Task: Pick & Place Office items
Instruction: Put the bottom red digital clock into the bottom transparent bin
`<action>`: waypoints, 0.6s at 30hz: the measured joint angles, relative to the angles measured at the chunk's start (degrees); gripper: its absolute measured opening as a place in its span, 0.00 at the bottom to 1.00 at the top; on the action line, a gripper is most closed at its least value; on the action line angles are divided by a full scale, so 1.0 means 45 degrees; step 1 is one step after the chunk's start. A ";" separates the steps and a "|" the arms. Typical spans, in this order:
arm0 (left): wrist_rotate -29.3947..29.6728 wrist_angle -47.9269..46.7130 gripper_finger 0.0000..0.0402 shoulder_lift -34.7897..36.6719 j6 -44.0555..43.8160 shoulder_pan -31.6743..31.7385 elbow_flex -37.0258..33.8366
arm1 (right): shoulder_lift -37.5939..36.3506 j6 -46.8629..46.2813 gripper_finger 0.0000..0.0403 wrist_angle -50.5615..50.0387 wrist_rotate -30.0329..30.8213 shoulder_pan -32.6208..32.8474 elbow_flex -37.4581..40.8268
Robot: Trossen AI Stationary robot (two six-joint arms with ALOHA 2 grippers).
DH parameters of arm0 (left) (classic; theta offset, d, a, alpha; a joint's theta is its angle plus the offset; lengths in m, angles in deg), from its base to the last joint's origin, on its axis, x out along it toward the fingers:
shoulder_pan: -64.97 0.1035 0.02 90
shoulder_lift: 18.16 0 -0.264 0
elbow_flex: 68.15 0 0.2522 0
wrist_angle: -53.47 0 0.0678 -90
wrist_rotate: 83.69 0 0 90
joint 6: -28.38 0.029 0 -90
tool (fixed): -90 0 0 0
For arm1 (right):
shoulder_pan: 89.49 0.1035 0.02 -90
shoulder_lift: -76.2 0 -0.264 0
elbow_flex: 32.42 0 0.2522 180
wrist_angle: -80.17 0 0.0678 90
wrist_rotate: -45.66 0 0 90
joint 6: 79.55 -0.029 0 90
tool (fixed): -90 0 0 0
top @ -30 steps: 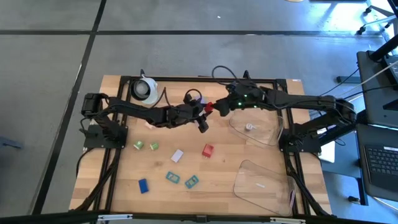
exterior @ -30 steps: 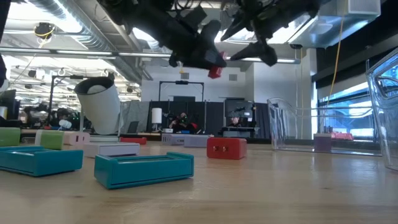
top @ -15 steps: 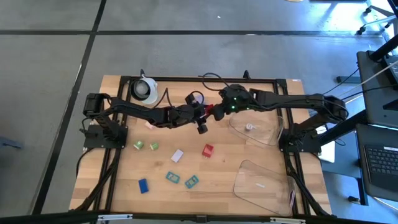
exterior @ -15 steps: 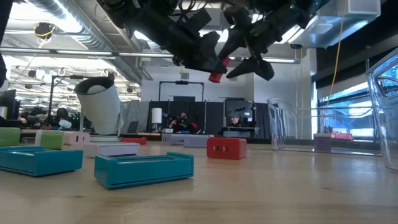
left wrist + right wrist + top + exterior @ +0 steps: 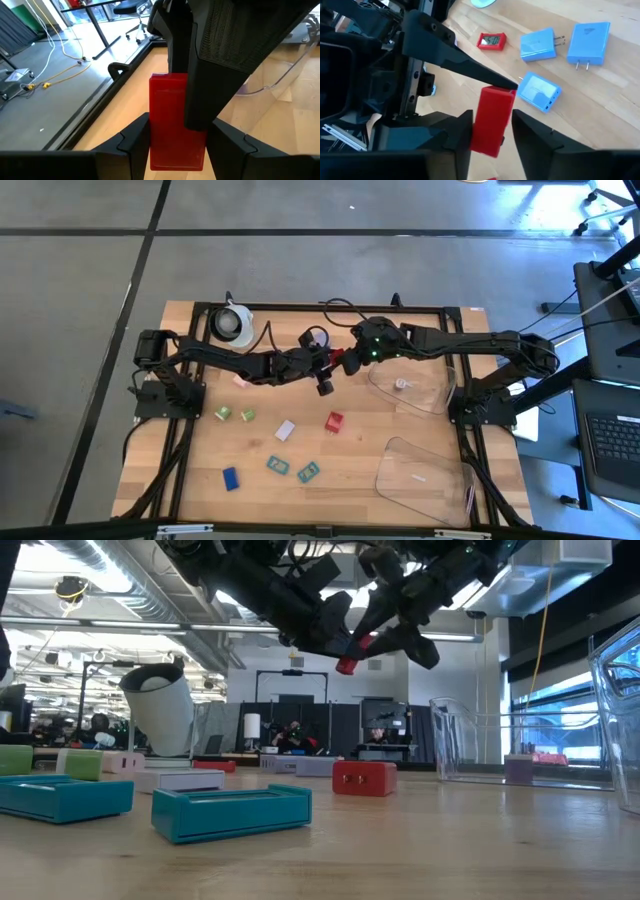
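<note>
Up above the table both grippers meet on one small red block [image 5: 347,662], the left gripper [image 5: 330,635] and the right gripper [image 5: 385,635] each pinching it. Below sit a red block [image 5: 364,778], two teal pieces [image 5: 231,810] and a white roll [image 5: 160,710].

Red block [image 5: 177,122] partly behind right gripper [image 5: 200,120]

A wooden table [image 5: 380,430] carries a white roll [image 5: 232,324] at about eleven o'clock. Two clear trays sit on the other side: one [image 5: 412,388] near three o'clock, the other [image 5: 425,473] near five o'clock. A laptop [image 5: 612,442] lies beyond the table's three-o'clock edge.
</note>
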 joint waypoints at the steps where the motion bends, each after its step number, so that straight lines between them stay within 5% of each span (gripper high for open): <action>1: -0.0005 -0.0005 0.40 0.0000 -0.0002 0.0000 0.0000 | 0.0000 0.0000 0.30 0.0005 -0.0006 0.0005 -0.0002; 9: 0.0087 0.0065 0.43 0.0000 0.0042 -0.0020 0.0000 | -0.0012 -0.0093 0.17 -0.0034 -0.0231 -0.0010 -0.0010; 18: -0.0017 0.0188 0.54 0.0005 -0.0844 -0.0260 -0.0005 | -0.0010 0.0284 0.19 -0.0340 -0.0294 -0.0025 0.0010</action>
